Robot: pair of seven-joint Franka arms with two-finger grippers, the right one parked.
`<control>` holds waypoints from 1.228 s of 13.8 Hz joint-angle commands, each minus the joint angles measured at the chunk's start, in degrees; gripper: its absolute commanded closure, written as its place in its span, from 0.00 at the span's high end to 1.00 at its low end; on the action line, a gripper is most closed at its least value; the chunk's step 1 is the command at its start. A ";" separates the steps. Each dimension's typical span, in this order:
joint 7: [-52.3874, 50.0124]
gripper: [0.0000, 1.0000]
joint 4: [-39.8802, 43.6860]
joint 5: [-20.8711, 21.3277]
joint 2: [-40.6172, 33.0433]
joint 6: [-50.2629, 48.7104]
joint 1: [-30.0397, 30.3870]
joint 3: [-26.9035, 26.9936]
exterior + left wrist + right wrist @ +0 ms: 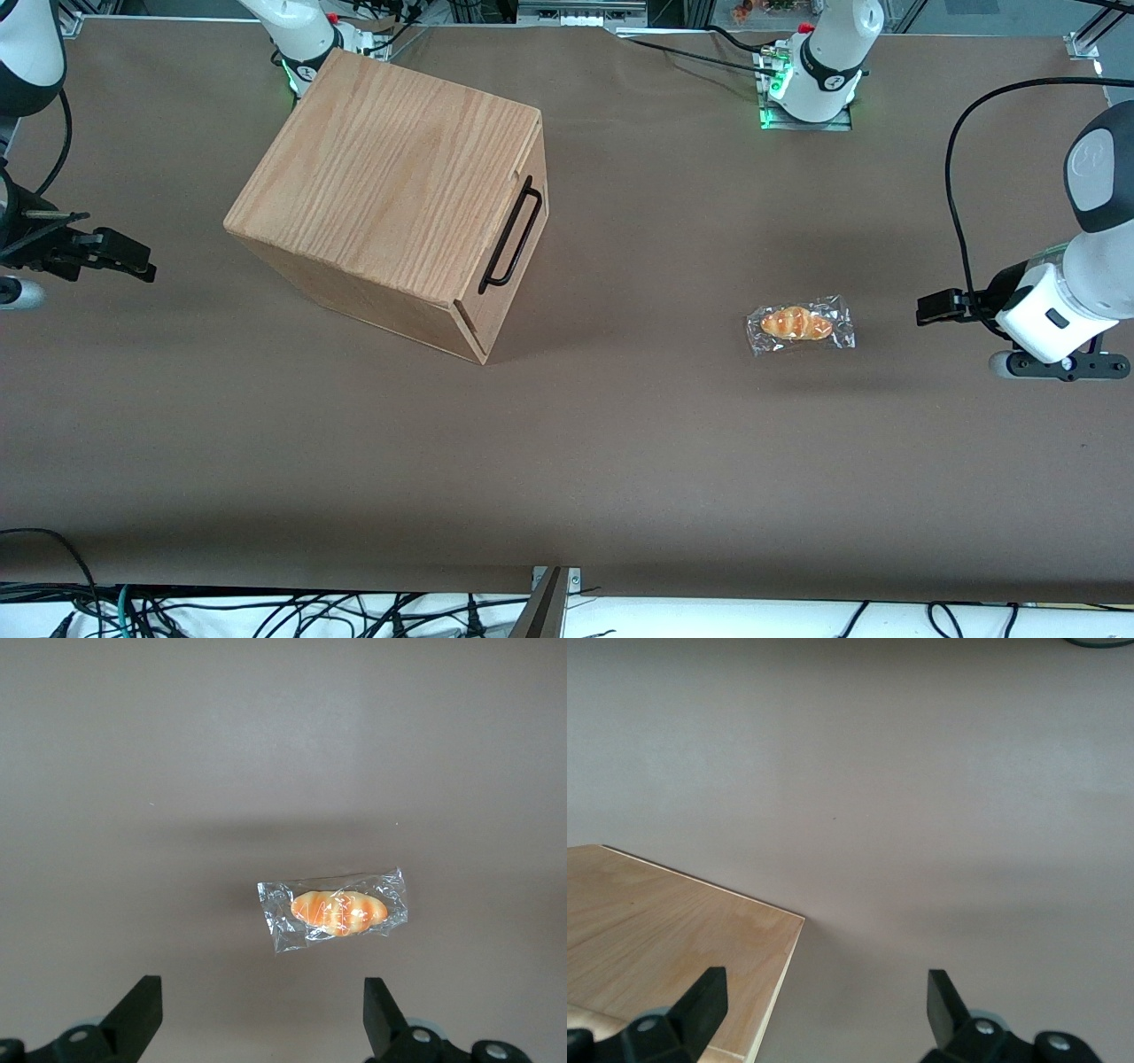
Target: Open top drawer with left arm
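You are looking at a task not yet begun: the top drawer (507, 266) is sitting flush in its cabinet (381, 177) toward the parked arm's end of the table (620, 461), its thin black handle (511, 235) untouched. The left arm's gripper (261, 1019) is hovering with fingers spread above a wrapped bun (337, 911), well apart from the drawer

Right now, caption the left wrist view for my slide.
Open left gripper hovers over brown table, above a clear-wrapped orange bread roll.

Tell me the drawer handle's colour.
Black handle, clearest in the front view; end effector open, above the table.
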 commanded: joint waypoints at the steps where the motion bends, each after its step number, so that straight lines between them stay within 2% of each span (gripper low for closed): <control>1: 0.56 1.00 0.09 0.18 -0.75 -1.34 -0.40 -0.48; 4: -0.06 1.00 0.18 -0.26 -0.84 -1.69 -0.40 -3.46; 8: -3.57 1.00 0.18 -4.12 -1.10 -2.39 -0.49 -6.71; 13: -17.44 1.00 0.18 -3.95 -1.01 -2.48 -0.75 -14.79; 17: -23.69 1.00 0.18 -3.87 -0.40 -2.40 -6.09 -16.66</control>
